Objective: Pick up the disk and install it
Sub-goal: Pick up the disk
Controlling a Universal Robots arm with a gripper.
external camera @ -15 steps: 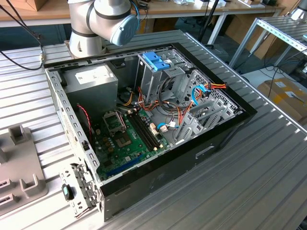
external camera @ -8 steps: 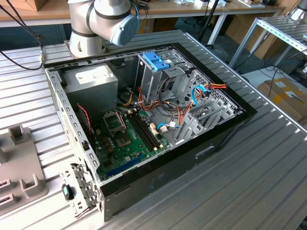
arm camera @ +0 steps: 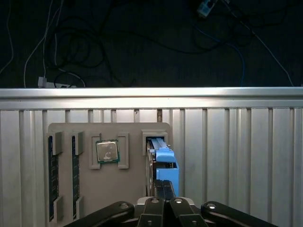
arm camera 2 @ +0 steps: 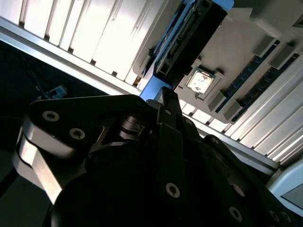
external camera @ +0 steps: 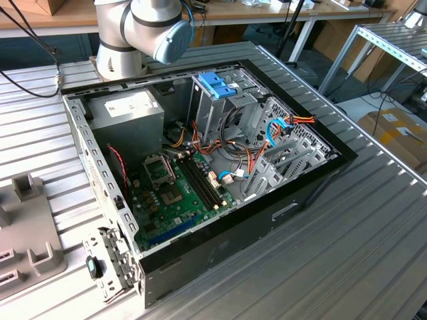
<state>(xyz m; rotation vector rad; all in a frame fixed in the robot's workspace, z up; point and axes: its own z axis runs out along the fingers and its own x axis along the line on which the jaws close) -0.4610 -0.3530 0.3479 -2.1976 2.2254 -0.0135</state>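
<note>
- The ribbed metal table (external camera: pixel 320 267) carries everything.
- An open computer case (external camera: pixel 220 247) lies on it, side panel off. Inside are a green motherboard (external camera: pixel 173 193), a grey power supply (external camera: pixel 127 113) and a metal drive cage (external camera: pixel 213 113) topped by a blue latch (external camera: pixel 217 85). Orange and red cables (external camera: pixel 300 120) run between them.
- The power supply has a white label, its print too small to read.
- The robot arm (external camera: pixel 143 30) has its base on the table behind the case.
- A grey fixture tray (arm camera: pixel 132 189) sits on the table, at the exterior view's left, well apart from the case.
- Two memory sticks (arm camera: pixel 50 179) lie in the tray's long slots.
- The disk (arm camera: pixel 163 158) stands on edge in its tray slot, light-blue carrier showing, just beside the processor chip.
- The gripper (arm camera: pixel 164 187) is above the disk. I cannot tell whether its jaws are pinching it.
- The processor chip (arm camera: pixel 107 152) rests in a square recess between the sticks and the disk.
</note>
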